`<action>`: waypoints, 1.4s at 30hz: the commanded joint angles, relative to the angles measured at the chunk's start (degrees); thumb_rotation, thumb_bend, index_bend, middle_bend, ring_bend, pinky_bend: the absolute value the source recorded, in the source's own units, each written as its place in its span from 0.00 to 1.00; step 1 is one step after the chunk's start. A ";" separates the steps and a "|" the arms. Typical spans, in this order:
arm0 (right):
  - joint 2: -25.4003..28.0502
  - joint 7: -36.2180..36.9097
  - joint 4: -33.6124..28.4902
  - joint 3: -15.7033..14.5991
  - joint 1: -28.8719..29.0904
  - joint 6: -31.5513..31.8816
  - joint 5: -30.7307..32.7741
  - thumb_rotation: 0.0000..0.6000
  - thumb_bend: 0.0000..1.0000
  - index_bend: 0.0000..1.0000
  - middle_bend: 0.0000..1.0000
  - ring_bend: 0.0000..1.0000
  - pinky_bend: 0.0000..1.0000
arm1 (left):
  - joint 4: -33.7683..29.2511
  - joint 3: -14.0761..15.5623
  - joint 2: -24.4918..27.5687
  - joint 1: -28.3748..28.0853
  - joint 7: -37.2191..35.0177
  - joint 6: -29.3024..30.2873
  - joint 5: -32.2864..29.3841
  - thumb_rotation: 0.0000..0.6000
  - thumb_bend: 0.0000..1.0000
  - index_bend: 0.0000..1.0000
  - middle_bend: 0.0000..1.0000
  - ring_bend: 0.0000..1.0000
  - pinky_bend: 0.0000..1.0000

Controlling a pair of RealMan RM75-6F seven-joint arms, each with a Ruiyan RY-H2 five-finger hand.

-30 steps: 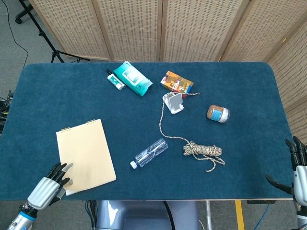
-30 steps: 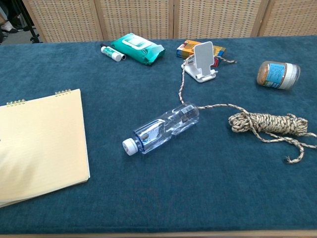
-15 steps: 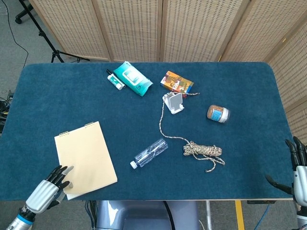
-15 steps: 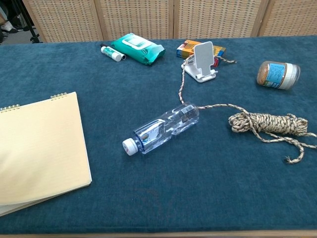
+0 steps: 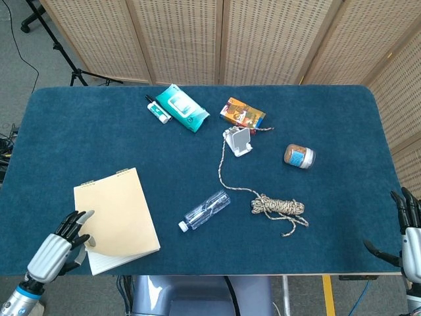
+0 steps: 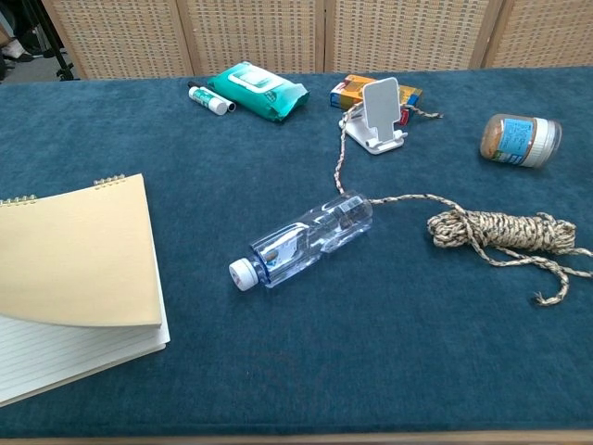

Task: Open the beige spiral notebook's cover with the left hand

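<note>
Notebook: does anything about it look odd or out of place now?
The notebook lies askew to the table's near edge, and its near corner reaches that edge. Its cover is curled up, showing lined paper. The left hand is at that corner. Nothing looks damaged.

Bright, even light, soft faint shadows, both views sharp throughout

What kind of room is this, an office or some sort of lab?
Probably a lab or recording studio: a blue-covered table strewn with unrelated test items, wicker screens fencing it off, and a tripod stand with cables behind.
</note>
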 commanded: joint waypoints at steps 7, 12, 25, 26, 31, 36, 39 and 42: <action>-0.21 -0.40 0.00 -0.09 0.08 -0.11 -0.13 1.00 0.13 0.04 0.00 0.00 0.00 | -16.74 -5.27 9.89 -3.00 -3.71 -3.71 -7.80 1.00 0.63 0.84 0.00 0.00 0.00; -0.15 -0.25 0.04 0.01 0.06 -0.03 0.00 1.00 0.13 0.04 0.00 0.00 0.00 | -21.97 -4.30 12.99 -3.82 -11.20 -5.04 -6.43 1.00 0.63 0.84 0.00 0.00 0.00; -0.33 -0.71 0.07 -0.08 0.14 -0.21 0.02 1.00 0.13 0.04 0.00 0.00 0.00 | -25.48 0.12 16.37 -5.55 -24.11 -6.99 0.59 1.00 0.63 0.84 0.00 0.00 0.00; -0.35 -0.75 0.07 -0.08 0.14 -0.22 0.02 1.00 0.13 0.04 0.00 0.00 0.00 | -25.51 0.29 16.50 -5.62 -24.64 -7.01 0.83 1.00 0.63 0.84 0.00 0.00 0.00; -0.40 -0.85 0.05 -0.03 0.15 -0.19 0.10 1.00 0.13 0.04 0.00 0.00 0.00 | -25.88 1.06 16.93 -6.06 -27.81 -7.24 1.57 1.00 0.63 0.84 0.00 0.00 0.00; -0.44 -0.91 0.06 -0.05 0.19 -0.27 0.12 1.00 0.13 0.04 0.00 0.00 0.00 | -27.31 0.26 16.93 -6.47 -33.38 -7.55 -1.56 1.00 0.63 0.84 0.00 0.00 0.00; -0.52 -1.10 0.09 -0.15 0.21 -0.34 -0.01 1.00 0.13 0.04 0.00 0.00 0.00 | -29.49 -3.13 15.54 -6.01 -35.59 -7.28 -8.71 1.00 0.63 0.84 0.00 0.00 0.00; -0.59 -1.19 0.13 -0.11 0.25 -0.37 0.08 1.00 0.13 0.04 0.00 0.00 0.00 | -31.78 -7.98 12.97 -5.44 -34.37 -7.11 -17.71 1.00 0.64 0.84 0.00 0.00 0.00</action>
